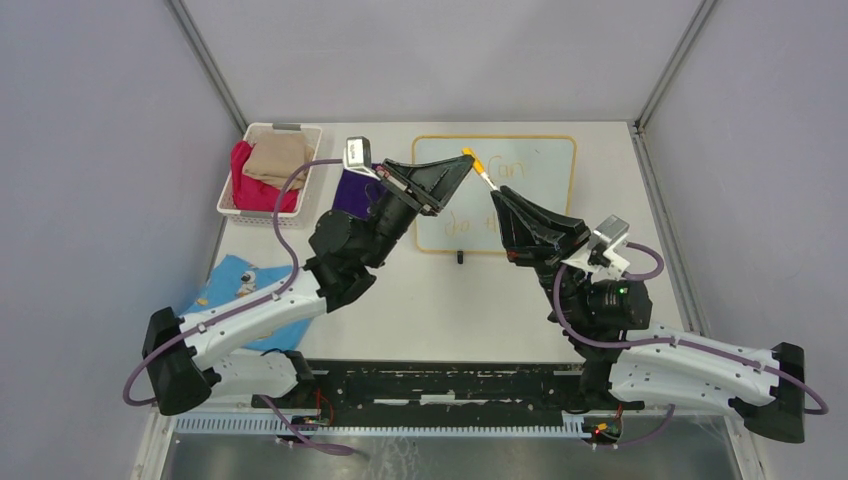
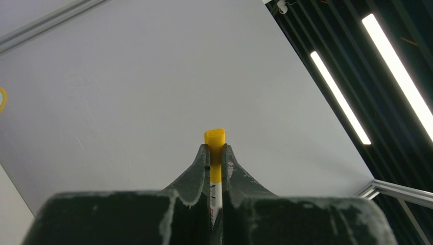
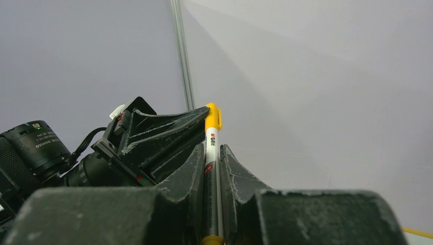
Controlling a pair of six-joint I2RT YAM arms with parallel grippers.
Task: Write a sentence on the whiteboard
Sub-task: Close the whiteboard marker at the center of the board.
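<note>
1. Nearest the right wrist camera, the right fingers [image 3: 236, 176] are closed on the white barrel of a marker [image 3: 211, 153], whose yellow cap [image 3: 213, 116] points away.
2. That cap is only touched from the side by the left fingers [image 2: 196, 171], so the marker is held by the right arm alone, above the whiteboard.
3. The whiteboard [image 1: 545, 215] is laid flat at the far edge of the tabletop [image 1: 440, 310], a little right of the middle.
4. The sentence [image 1: 522, 165] is written on it in thin orange strokes. "Can" is read in the upper line and "do th" in the lower, and the rest is hidden by the fingers.
5. The writing is judged done or nearly so, though the covered part cannot be checked. Seating the cap and putting the marker down appear to be what is left.
6. A basket [image 1: 232, 205] of cloths is seen at the far-left corner, and a blue cloth [image 1: 232, 278] by the left edge.
</note>
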